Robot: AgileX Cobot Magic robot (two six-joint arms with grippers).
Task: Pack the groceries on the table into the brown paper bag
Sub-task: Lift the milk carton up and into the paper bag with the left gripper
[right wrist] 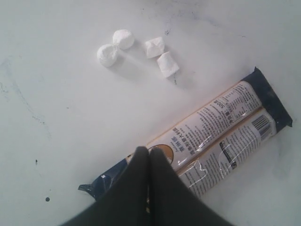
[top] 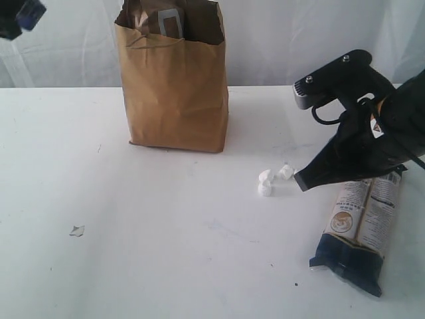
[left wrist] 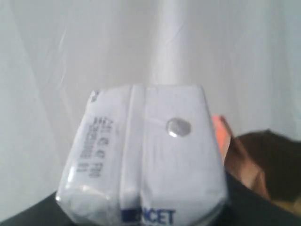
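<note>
1. Exterior view.
   - An upright brown paper bag (top: 174, 86) stands at 12 o'clock on the white tabletop (top: 153, 259). Its mouth is open and a grey item (top: 169, 23) shows inside.
   - The left gripper (top: 18, 17) is high at 10 o'clock, mostly cut off by the frame. The bag's mouth lies toward 3 o'clock from it.
   - The right gripper (top: 302, 181) is well above the table at 3 o'clock, tips pressed together with nothing between them.
   - The long dark-blue/cream packet (top: 358, 229) lies flat at 4 o'clock. Its long axis runs roughly 1 to 7 o'clock, and its far end is hidden under the right arm.
   - Small white lumps (top: 272, 181) appear just beside the right tips, toward 9 o'clock.

2. Left wrist view.
   - The small white-blue carton (left wrist: 146, 160) fills the frame, raised off the table against the curtain (left wrist: 94, 47). Dark gripper parts flank its near end, so it is judged clamped in the left gripper.
   - The bag's edge (left wrist: 263, 160) shows near the carton.

3. Right wrist view.
   - The right gripper (right wrist: 149, 157) is closed and empty over the packet (right wrist: 221, 127), nearer one dark-blue end than the other. It does not touch the packet.
   - The lumps (right wrist: 113, 47) lie apart from the packet.
   - Judgement: the left arm is nearer the bag, so the carton goes in first. The right arm is nearer the packet and must open across its narrow width.
</note>
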